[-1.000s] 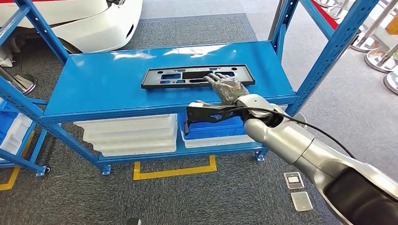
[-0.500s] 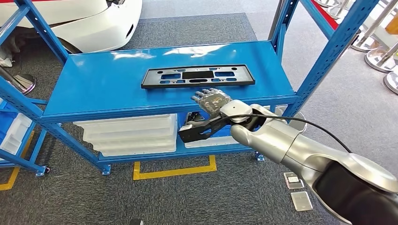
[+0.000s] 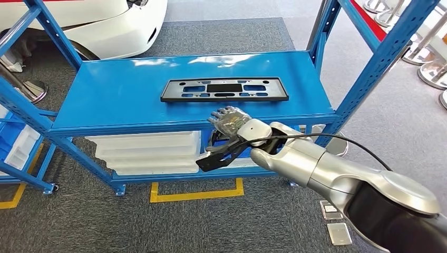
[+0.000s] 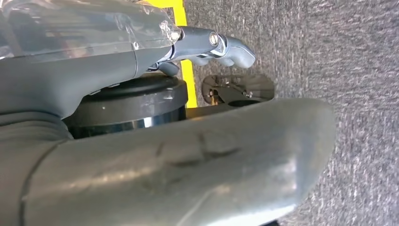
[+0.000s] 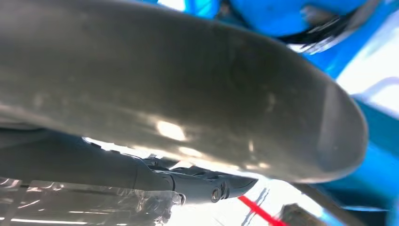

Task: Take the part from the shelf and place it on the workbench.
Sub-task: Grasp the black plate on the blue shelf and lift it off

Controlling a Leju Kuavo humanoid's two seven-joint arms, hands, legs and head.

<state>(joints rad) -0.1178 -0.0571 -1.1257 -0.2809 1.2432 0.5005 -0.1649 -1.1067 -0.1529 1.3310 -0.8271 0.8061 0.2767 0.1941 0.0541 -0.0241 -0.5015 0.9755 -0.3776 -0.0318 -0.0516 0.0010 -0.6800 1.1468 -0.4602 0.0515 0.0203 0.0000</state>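
The part (image 3: 224, 89) is a long flat black plastic plate with cut-outs, lying flat on the blue top shelf (image 3: 121, 100), right of its middle. My right hand (image 3: 230, 119) hovers at the shelf's front edge, just short of the part and apart from it, with its fingers (image 5: 207, 186) loosely spread and nothing in them. In the left wrist view my left hand (image 4: 141, 56) hangs over grey carpet, a finger (image 4: 221, 44) held out, empty.
White bins (image 3: 147, 150) sit on the lower shelf, with a blue bin partly hidden behind my right wrist. Blue uprights (image 3: 379, 58) frame the shelf. A white car (image 3: 105, 26) stands behind, chrome post bases (image 3: 432, 68) at the right, yellow floor tape (image 3: 195, 194) in front.
My right hand has pulled back off the part to the shelf's front edge and holds nothing. The part stays on the shelf. The camera has shifted slightly.
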